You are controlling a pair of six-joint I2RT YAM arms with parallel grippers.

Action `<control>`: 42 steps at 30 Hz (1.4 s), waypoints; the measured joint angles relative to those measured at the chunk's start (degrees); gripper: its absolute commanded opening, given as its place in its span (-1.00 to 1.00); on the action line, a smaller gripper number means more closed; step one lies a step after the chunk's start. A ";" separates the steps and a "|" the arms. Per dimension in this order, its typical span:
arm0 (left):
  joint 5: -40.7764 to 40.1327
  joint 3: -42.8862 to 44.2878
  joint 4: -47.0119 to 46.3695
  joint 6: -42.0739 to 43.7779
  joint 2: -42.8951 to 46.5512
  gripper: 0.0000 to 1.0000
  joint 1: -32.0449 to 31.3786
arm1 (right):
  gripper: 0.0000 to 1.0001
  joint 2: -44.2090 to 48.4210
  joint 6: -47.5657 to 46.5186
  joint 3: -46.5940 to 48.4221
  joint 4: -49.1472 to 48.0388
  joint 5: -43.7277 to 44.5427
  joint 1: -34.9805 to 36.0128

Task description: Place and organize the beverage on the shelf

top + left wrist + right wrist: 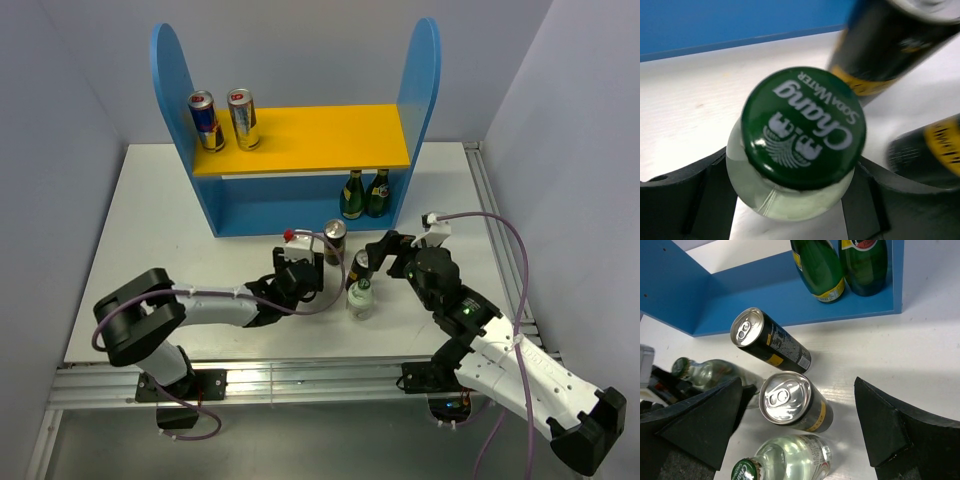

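— What have you got?
— My left end effector (792, 195) pinches the Chang soda water bottle (802, 127) below its cap, low at the desk (150, 220) before the shelf (172, 90).
— Advice?
— I'd lift straight up; the black-and-gold cans (772, 340) stand just beside it. My left arm reaches low and forward, and my right end effector (799, 390) hangs wide above the cans.

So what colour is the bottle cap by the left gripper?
The cap is green with white lettering; left wrist view.

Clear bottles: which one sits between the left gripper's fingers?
The clear bottle left of the black-and-gold cans: fingers of the left gripper flank it. The other bottle stands free, nearer the right gripper.
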State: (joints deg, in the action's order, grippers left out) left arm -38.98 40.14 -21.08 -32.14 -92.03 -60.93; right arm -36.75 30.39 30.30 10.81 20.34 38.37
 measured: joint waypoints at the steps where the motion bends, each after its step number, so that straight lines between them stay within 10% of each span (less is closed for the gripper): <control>1: -0.57 -0.57 1.42 -0.02 1.18 -0.99 0.00 | 1.00 -0.09 0.00 0.00 -0.11 -0.04 0.02; 18: -2.01 -4.13 1.66 6.97 9.60 -0.99 18.08 | 1.00 -0.42 0.00 -0.02 -0.50 -0.09 0.00; 42: -0.09 7.26 -6.93 9.60 -7.37 -0.99 34.12 | 1.00 -2.21 0.00 -0.76 -1.01 -0.28 0.02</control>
State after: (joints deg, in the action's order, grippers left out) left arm -39.07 47.40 -28.01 -22.55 -99.39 -26.81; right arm -38.96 30.39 29.54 9.80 20.05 38.39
